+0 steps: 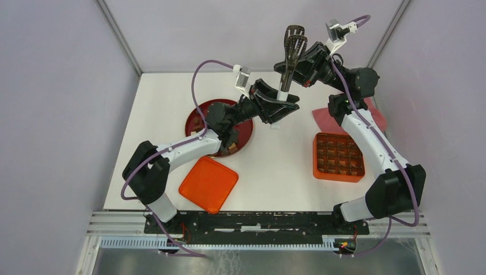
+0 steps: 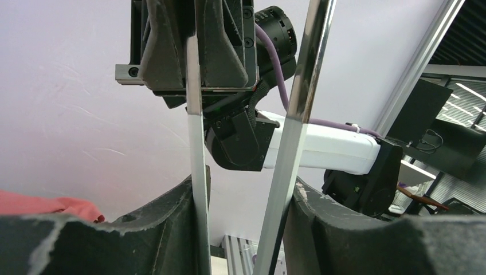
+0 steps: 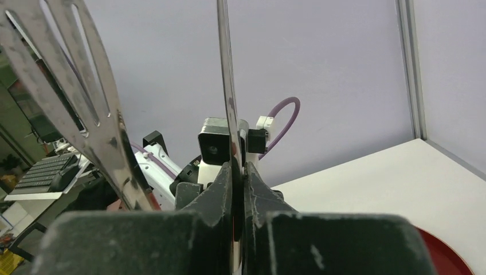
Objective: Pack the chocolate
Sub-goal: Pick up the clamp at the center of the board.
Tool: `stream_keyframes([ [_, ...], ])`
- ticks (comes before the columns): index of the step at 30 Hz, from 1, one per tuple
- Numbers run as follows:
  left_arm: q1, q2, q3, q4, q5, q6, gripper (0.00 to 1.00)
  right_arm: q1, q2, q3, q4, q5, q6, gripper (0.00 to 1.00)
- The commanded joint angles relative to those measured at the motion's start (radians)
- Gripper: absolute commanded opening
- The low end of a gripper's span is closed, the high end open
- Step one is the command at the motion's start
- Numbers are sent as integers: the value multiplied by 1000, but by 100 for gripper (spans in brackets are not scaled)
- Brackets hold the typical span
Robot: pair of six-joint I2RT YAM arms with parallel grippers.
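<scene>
We see both arms meeting above the far middle of the table [image 1: 275, 166], each with hold of the same pair of metal tongs [image 1: 285, 87], which stands with its slotted ends pointing up and away. The left gripper [image 2: 243, 240] is about half open, and the two shiny arms of the tongs run between its fingers [image 2: 143, 229], one strip lying against the inner face of each finger. The right gripper [image 3: 238, 172] is pinched almost fully closed on a single thin arm of the tongs, while the other, slotted arm stands free to one side of it. The chocolate [image 1: 198, 124] lies on the round dark red plate [image 1: 213, 106] at the left of the table, mostly hidden under the left arm; we make out a few brown pieces at the plate's left and near edges. The square orange box [image 1: 338, 175] with its grid sits at the right, and we cannot tell what its compartments hold. A flat orange lid [image 1: 208, 183] lies near the left arm's base, and a pink cloth [image 1: 324, 117] lies just beyond the box.
</scene>
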Motion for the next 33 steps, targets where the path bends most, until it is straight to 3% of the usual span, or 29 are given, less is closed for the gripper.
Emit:
stream_keyframes([
  [1,-6,-1,25,66,2,-28,53,-16,-4,45,23,32,4,1],
  [7,-6,19,85,99,-44,-33,69,-17,-37,-53,64,61,79,0],
  [10,-6,27,104,108,-53,-33,71,-18,-50,-89,67,71,93,0],
  [33,-27,23,47,59,-57,50,58,-18,-37,-97,47,107,86,0],
])
